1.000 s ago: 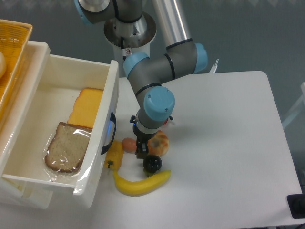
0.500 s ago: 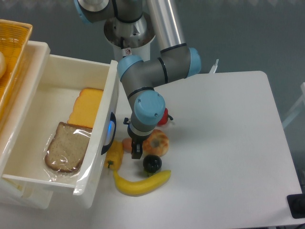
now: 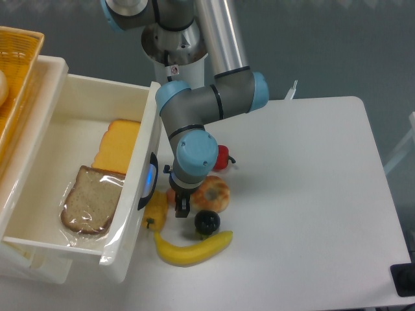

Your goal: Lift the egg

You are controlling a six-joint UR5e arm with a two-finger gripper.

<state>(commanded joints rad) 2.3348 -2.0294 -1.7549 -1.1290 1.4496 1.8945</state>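
1. Since a second ago the arm has swung left, toward the bin side of the table, so the gripper (image 3: 181, 206) now sits right over the spot where the egg (image 3: 172, 195) lies. The red fruit (image 3: 222, 157) that the wrist was covering now shows behind it.
2. Only a sliver of the egg shows, peeking out on the left of the fingers, just beside the yellow pepper (image 3: 156, 208) and close to the white bin's (image 3: 148, 139) front wall. The donut (image 3: 212, 194) is on the other side, just right of the gripper.
3. So the egg is basically straight under the tool, maybe a touch to its left. My guess is the next bit is mostly a straight drop, with hardly any sideways fix. Too little of the egg is visible to call its long axis.
4. Gripper state: honestly cannot tell. The dark fingers point down, but the wrist hides the gap, and nothing looks lifted yet.
5. Containers: the white bin holds a slice of bread (image 3: 91, 200) in clear wrap and a flat orange-yellow cheese slice (image 3: 118, 146) behind it. A wicker basket (image 3: 14, 78) sits at the far left edge, contents mostly out of frame.
6. Also crowding the area: a small black round thing (image 3: 207, 222) and a banana (image 3: 192, 248) in front.
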